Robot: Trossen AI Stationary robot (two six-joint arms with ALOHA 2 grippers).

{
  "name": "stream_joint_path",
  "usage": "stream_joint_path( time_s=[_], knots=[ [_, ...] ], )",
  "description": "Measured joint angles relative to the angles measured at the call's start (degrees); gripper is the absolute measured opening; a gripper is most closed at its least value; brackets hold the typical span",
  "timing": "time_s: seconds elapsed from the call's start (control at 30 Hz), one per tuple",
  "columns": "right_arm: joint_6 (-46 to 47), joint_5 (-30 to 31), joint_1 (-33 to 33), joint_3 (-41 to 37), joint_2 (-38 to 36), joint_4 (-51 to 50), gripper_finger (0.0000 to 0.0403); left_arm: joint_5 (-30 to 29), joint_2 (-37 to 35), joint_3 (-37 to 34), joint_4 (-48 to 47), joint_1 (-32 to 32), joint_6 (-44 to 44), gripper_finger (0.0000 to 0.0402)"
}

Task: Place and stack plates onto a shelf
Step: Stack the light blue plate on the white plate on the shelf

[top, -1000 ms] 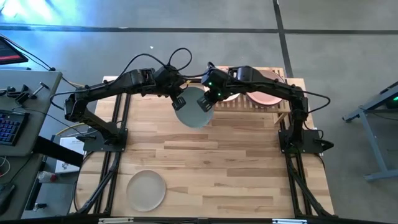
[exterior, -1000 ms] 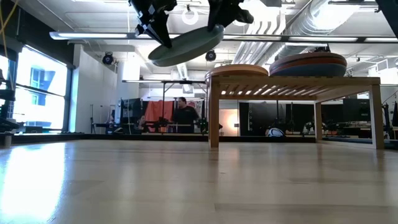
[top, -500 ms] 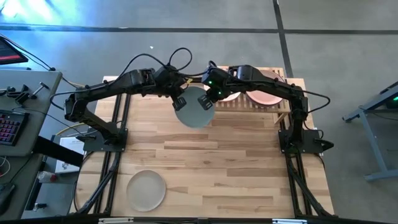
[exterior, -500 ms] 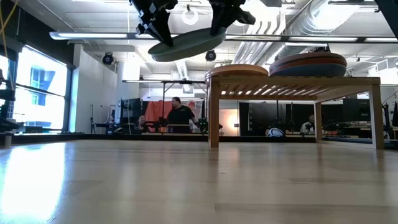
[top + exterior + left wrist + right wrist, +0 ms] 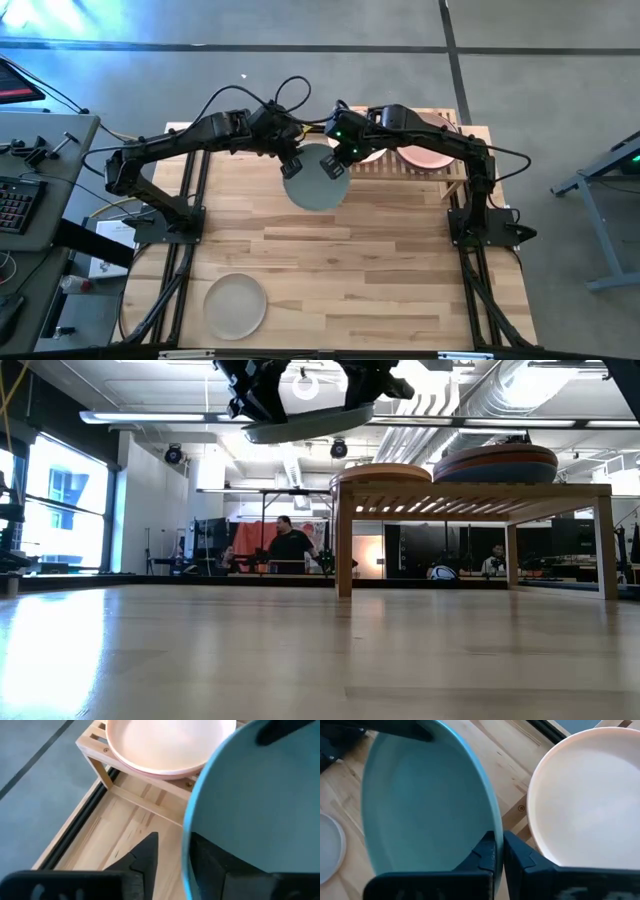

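Observation:
A pale blue plate (image 5: 318, 185) hangs in the air just left of the shelf (image 5: 446, 172), higher than its top, between my two grippers. My right gripper (image 5: 499, 842) is shut on the plate's rim on the side toward the shelf. My left gripper (image 5: 175, 855) is open at the opposite rim, one finger on either side of the edge (image 5: 186, 840). On the shelf lie a cream-pink plate (image 5: 372, 150) and a stack topped by a pink plate (image 5: 425, 156). A pale grey plate (image 5: 235, 305) lies flat on the table near its front left. My right gripper pinches the blue plate's rim (image 5: 492, 822) between its two fingers, one on the hollow face and one on the outer side. The plate is lifted clear and about level in the low view (image 5: 300, 428). Whether my left gripper's open fingers touch the rim, I cannot tell.
The shelf stands at the table's far right on legs (image 5: 343, 540), with open table beneath and in front. Its right stack (image 5: 495, 460) holds several plates and is taller than the left one (image 5: 380, 472). People show in the room behind.
The blue plate was tilted, its edge away from the shelf hanging low. That edge has come up, so the plate now sits about level and a little higher. It has also shifted slightly toward the shelf, along with both grippers.

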Motion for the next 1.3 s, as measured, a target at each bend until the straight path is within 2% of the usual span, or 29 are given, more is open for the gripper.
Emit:
stream_joint_path(
  time_s=[0.43, 0.63, 0.83, 1.0, 1.13, 1.3],
  knots=[
    [-7.08, -0.11, -3.89, 0.00, 0.00, -3.13, 0.0001, 1.51, -4.32, 0.00, 1.44, 0.18, -1.01, 0.0109],
    [-13.58, -3.56, -8.64, 0.00, -0.13, -3.09, 0.0001, 1.67, -5.92, 0.00, 1.34, 0.20, -1.46, 0.0108],
    [-21.64, -7.85, -15.60, 1.75, -0.76, -2.89, 0.0000, 1.67, -6.21, 0.00, 1.29, 0.20, -1.49, 0.0108],
    [-27.10, -13.86, -22.98, 5.23, -0.89, -2.83, 0.0000, 1.43, -6.21, 0.00, 1.28, 0.35, -1.51, 0.0108],
    [-30.12, -19.08, -29.38, 6.12, -0.90, -2.81, 0.0000, 0.19, -6.21, 0.00, 1.28, 0.35, -1.97, 0.0108],
    [-32.39, -22.79, -36.10, 5.01, -0.90, -2.81, 0.0000, -1.28, -6.21, 0.00, 1.30, 0.39, -2.06, 0.0108]
  ],
)
